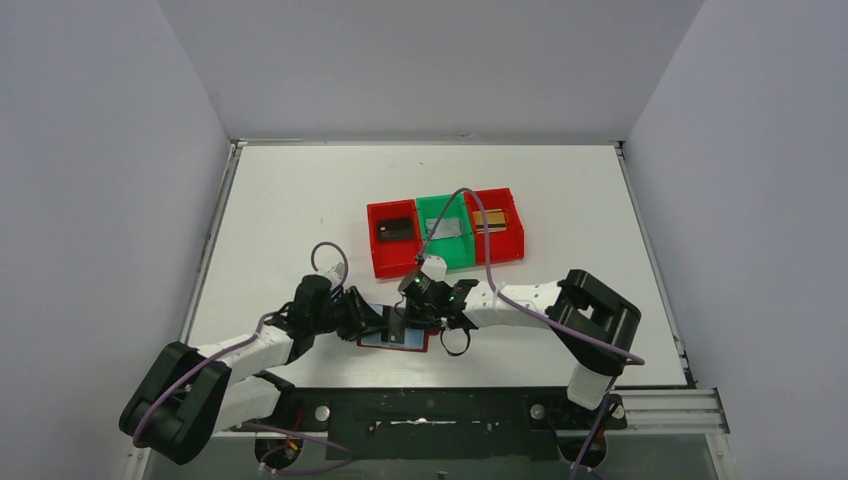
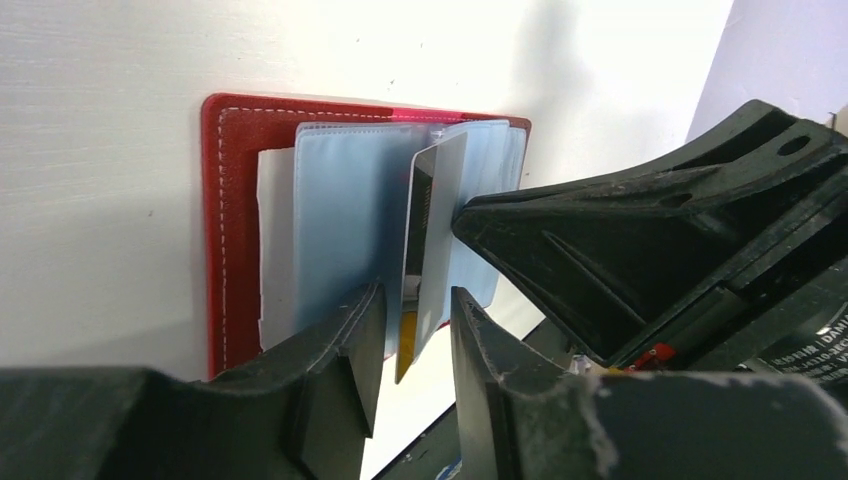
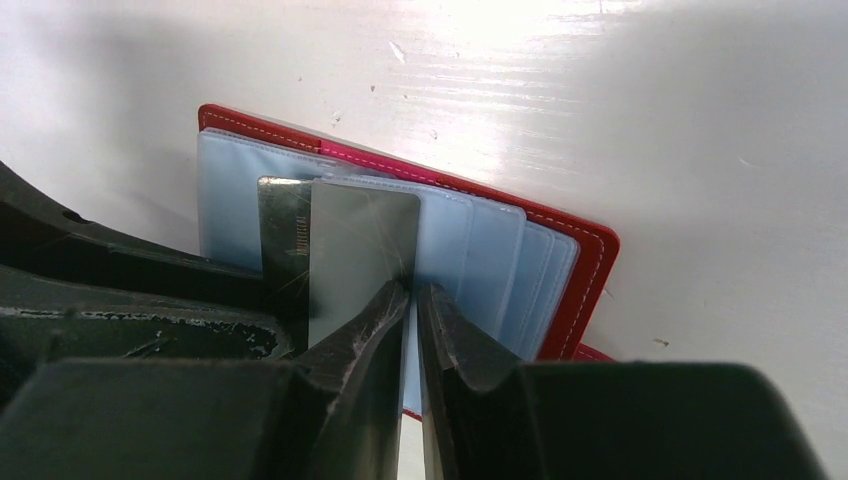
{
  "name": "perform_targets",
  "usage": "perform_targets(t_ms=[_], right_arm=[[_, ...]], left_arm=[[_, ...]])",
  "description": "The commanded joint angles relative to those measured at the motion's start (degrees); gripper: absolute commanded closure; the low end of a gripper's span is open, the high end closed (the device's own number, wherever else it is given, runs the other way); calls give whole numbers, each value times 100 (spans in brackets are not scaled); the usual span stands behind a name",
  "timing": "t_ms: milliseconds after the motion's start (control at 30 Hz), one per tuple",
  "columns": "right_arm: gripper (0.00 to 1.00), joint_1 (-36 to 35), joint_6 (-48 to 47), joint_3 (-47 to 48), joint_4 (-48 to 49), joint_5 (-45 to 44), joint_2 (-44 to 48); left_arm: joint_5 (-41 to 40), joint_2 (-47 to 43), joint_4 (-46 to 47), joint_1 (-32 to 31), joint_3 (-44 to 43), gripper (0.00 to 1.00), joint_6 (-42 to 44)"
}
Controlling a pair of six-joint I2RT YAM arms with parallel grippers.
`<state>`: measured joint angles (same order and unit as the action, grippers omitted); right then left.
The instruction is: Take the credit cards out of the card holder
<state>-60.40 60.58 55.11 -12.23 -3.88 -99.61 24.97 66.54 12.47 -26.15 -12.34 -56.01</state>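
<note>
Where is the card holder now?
Top view: the card holder lies open at the near edge of the table, between the left hand and right hand, nearer than the bins.

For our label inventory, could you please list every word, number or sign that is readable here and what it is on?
"DAMIA", cut off at the frame edge: white print on the black housing of the right gripper; the line below it is too small.
Small print on the darker credit card: too blurred to read.
On the card holder and the red bins: nothing legible.

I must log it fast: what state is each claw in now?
Left claw: partly open around silvery card.
Right claw: closed on card holder sleeve.
</note>
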Motion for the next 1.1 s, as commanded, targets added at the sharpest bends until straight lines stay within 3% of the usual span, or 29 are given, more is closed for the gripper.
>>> perform_targets(t_ms=[0, 267, 600, 1067], right_arm=[[87, 59, 83, -318, -264, 0, -83], [88, 116, 162, -485, -121, 33, -20], [89, 166, 225, -557, -95, 19, 0], [89, 177, 248, -577, -142, -75, 54]], left_arm=[[153, -62, 783, 39, 74, 70, -240], [166, 491, 1289, 40, 126, 72, -329], [-258, 179, 682, 40, 170, 100, -218], [-534, -134, -407, 75, -224, 100, 246]])
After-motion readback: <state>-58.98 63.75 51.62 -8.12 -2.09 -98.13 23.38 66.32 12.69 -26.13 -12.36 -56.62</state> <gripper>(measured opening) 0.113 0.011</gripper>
